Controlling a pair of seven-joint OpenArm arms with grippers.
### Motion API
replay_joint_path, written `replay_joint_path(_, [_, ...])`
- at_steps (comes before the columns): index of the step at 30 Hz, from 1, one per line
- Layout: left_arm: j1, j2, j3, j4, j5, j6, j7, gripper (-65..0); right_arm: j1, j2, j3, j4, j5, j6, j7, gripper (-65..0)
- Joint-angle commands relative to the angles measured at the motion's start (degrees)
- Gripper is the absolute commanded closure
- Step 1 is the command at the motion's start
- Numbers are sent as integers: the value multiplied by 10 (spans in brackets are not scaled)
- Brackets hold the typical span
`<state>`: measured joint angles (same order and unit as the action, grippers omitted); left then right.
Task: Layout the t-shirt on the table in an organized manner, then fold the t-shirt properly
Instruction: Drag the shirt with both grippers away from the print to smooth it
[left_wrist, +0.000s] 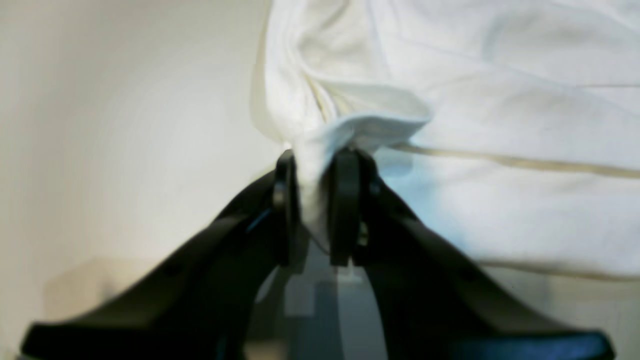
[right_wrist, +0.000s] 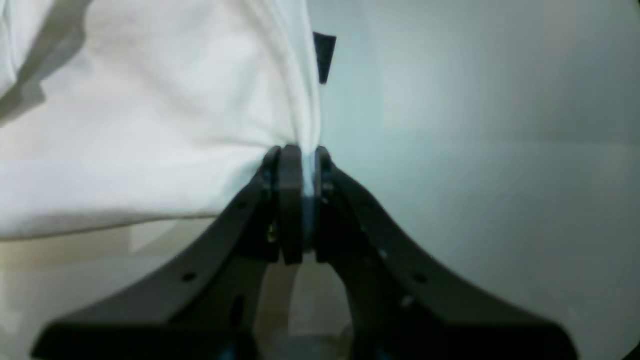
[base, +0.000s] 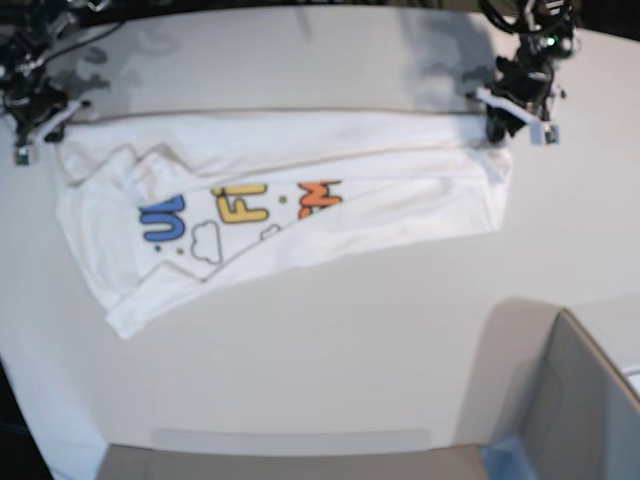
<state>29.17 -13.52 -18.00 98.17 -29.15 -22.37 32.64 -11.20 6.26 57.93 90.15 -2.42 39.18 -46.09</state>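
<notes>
The white t-shirt (base: 300, 200) lies stretched sideways across the white table (base: 350, 330), its blue, yellow and orange lettering partly folded under. At the shirt's right end in the base view, my left gripper (base: 497, 128) holds a bunched corner. In the left wrist view that cloth (left_wrist: 500, 150) fills the narrow gap in the left gripper (left_wrist: 315, 175). My right gripper (base: 40, 125) is at the shirt's left end. In the right wrist view the right gripper (right_wrist: 302, 170) is shut on a thin cloth edge (right_wrist: 150, 125), with a small black tag (right_wrist: 324, 55) just beyond it.
A grey box corner (base: 570, 400) stands at the front right of the table. Bare tabletop stretches in front of the shirt, and a narrower strip lies behind it. The table's curved edge runs down the left side.
</notes>
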Motion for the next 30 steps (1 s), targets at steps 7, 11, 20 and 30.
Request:
replay_joint_path(7, [27, -20, -2, 12, -1, -1, -6, -13, -31, -23, 37, -14, -68, 8, -17, 0])
replay_joint_path(11, [34, -21, -2, 12, -1, -1, -6, -13, -48, -34, 37, -16, -68, 8, 30, 0])
replay_joint_path(20, [35, -20, -3, 22, -1, 0, -6, -237, -44, -44, 40, -4, -69, 8, 35, -67])
replay_joint_path(30, [55, -20, -3, 104, -1, 0, -8, -259, -28, -45, 41, 50, -64, 8, 34, -197])
